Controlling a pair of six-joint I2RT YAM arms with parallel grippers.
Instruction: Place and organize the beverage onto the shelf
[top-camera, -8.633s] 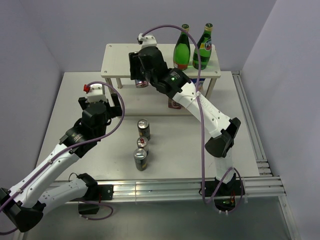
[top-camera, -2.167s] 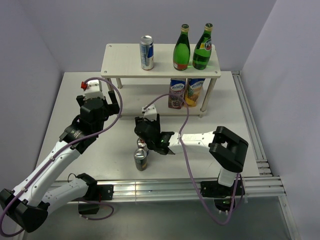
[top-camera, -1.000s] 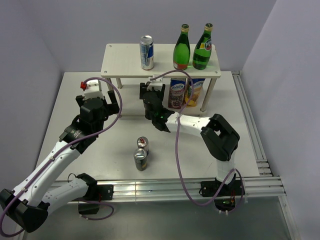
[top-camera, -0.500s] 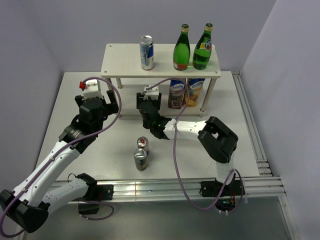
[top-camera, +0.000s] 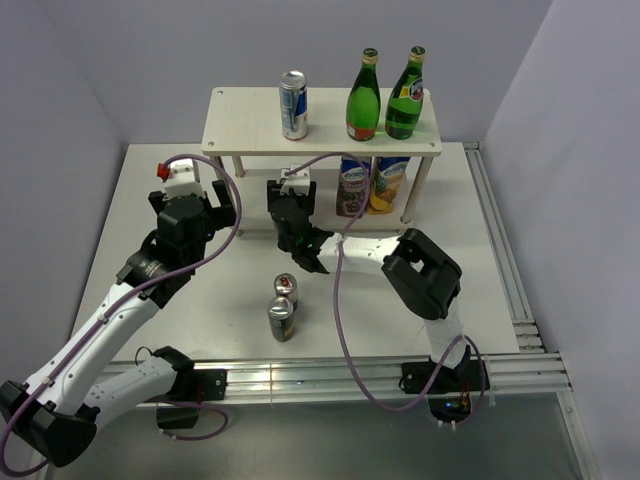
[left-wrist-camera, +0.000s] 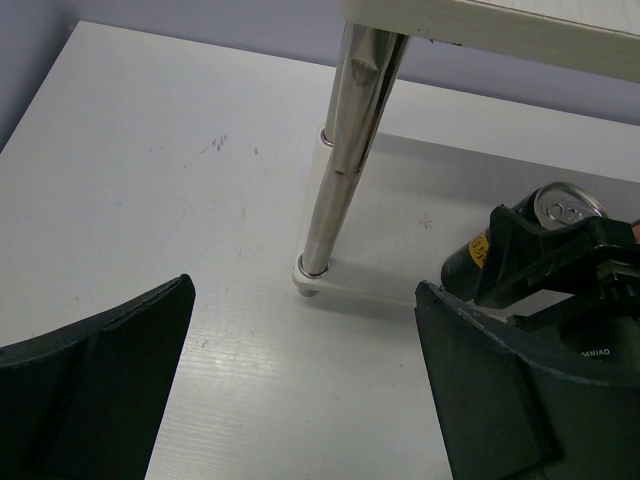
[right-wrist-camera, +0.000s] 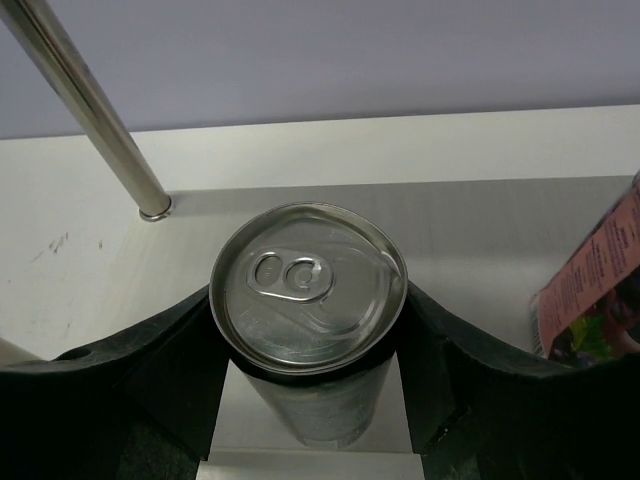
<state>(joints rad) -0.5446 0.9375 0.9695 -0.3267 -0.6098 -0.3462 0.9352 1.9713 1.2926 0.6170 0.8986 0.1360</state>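
Observation:
The shelf stands at the back of the table. Its top board holds a silver-blue can and two green bottles. My right gripper is at the left part of the lower board, shut on a dark can held upright; the jaws grip both its sides. That can also shows in the left wrist view. Two more cans stand on the table. My left gripper is open and empty, left of the shelf.
Two colourful cartons stand on the lower board's right part; one shows at the right edge of the right wrist view. A shelf leg stands just left of the held can.
My right gripper took a can from the group on the table, carried it back to the lower board, and has shifted slightly left over the last second. The left arm has barely moved.

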